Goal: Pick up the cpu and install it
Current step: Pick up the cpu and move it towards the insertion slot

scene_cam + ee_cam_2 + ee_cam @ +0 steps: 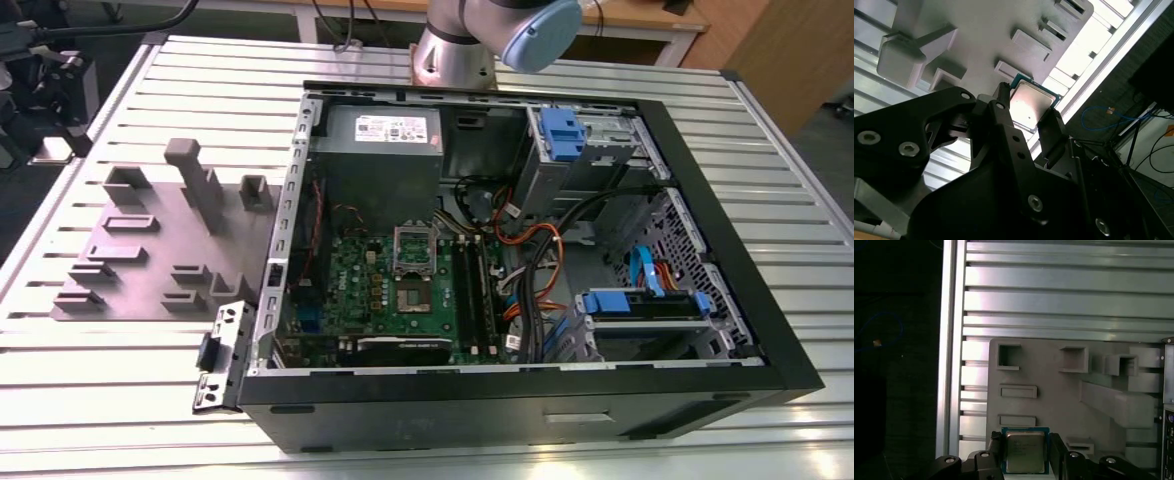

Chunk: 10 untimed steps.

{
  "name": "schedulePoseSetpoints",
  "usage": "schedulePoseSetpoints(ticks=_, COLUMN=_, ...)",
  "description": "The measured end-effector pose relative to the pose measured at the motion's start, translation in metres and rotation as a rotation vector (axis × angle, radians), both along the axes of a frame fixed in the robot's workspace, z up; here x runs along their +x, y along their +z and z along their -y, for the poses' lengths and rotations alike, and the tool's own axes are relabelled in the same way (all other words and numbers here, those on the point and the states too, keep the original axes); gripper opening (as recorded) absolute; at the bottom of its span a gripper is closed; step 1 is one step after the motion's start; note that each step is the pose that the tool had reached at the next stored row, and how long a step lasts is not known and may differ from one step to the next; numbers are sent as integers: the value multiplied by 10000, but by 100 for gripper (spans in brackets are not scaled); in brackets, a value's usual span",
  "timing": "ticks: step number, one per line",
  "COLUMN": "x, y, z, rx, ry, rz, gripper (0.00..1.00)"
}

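1. The cpu (1025,451) is hanging well above the tray (1054,400), metal top facing the cameras in both wrist views.
2. Your gripper (1026,459) is pinching it, its fingers (995,449) pressing on two opposite edges.
3. You are handling a light, stiff, thin chip. I judge the underside fragile and the smooth sides slippery, so the bare rim is the place to be gripping, squarely and gently.
4. The tray is lying on the slatted table (1064,300), beside the open case (507,400).

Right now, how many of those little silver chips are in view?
1: the cpu, held by the gripper, seen against the grey tray. Others may hide inside the computer case.
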<state>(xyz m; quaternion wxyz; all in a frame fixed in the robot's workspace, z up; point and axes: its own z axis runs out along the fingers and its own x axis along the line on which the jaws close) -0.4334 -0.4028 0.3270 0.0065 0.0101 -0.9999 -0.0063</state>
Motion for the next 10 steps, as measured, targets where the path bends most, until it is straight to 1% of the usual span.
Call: schedulePoseSetpoints(ticks=10, x=7, y=13, z=0, rx=-2, ry=0, rz=-4, gripper=47)
